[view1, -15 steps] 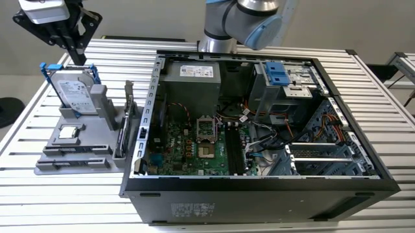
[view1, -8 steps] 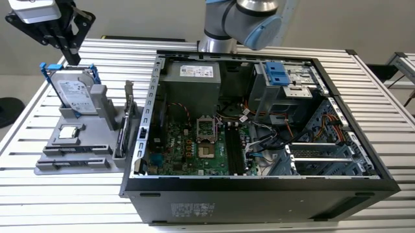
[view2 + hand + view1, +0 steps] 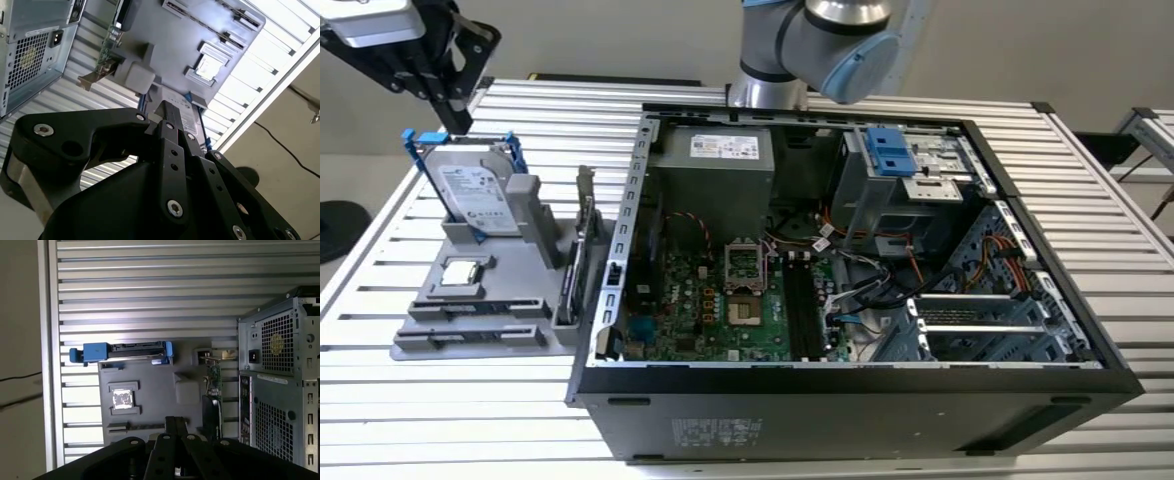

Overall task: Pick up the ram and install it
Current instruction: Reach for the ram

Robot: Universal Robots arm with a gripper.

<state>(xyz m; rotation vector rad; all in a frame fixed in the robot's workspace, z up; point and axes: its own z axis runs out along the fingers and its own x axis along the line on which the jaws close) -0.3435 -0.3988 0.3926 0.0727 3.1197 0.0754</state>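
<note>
Spotting the ram [image 3: 470, 311] as a thin strip lying edge-on in a slot of the grey holder [image 3: 507, 285], on the side nearest the exterior camera, just beside the square chip [image 3: 462, 275]; too slim for making out more. Seeing the hard drive [image 3: 474, 195] standing upright in its blue frame at the holder's far end, and the upright card [image 3: 583, 240] with its metal bracket standing along the holder's edge nearest the computer case [image 3: 854, 420]. Noting holder and case sitting side by side on the slatted worktop [image 3: 454, 420], holder toward the exterior view's left, case lying open with the motherboard [image 3: 707, 290] showing. Finding the gripper [image 3: 458, 128] hanging above the hard drive, well apart from the ram, touching nothing. Reading its fingers [image 3: 170, 426] in the first wrist view as pressed together, clasping nothing, with holder, blue frame and card lying beyond them.
</note>
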